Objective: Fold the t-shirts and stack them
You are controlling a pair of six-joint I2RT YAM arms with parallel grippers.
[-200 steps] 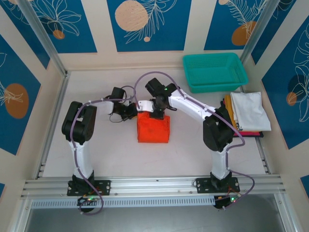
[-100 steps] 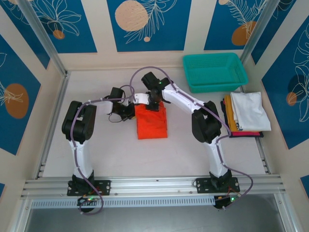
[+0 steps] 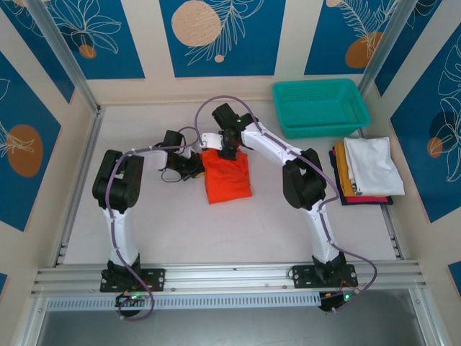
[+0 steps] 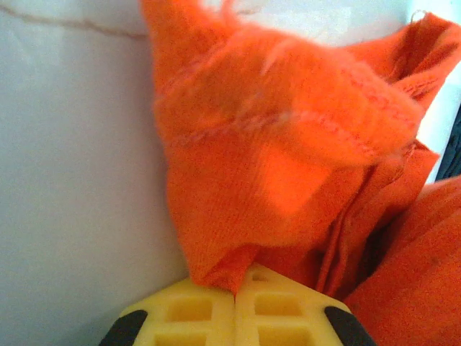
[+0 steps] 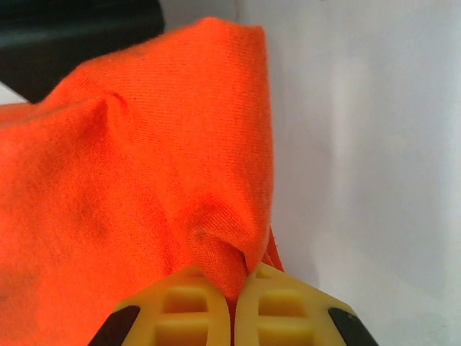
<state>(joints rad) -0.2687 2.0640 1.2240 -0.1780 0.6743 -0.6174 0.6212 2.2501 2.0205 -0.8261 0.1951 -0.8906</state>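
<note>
A bright orange-red t-shirt (image 3: 227, 177) lies folded into a small block in the middle of the table. My left gripper (image 3: 196, 165) is shut on its left far edge; up close its yellow fingers (image 4: 189, 311) pinch a fold of the orange cloth (image 4: 288, 158). My right gripper (image 3: 229, 151) is shut on the shirt's far edge, its yellow fingers (image 5: 277, 306) nipping a bunch of the orange cloth (image 5: 144, 173). A stack of folded t-shirts (image 3: 367, 171) lies at the right, white on top with mustard-yellow, red and dark edges.
A teal mesh basket (image 3: 320, 107) stands at the back right, just behind the folded stack. Metal frame posts and patterned blue walls bound the white table (image 3: 144, 223) on three sides.
The right gripper has drawn the shirt's far edge toward the back, and the orange block has shifted slightly that way. The left gripper has hardly moved.
</note>
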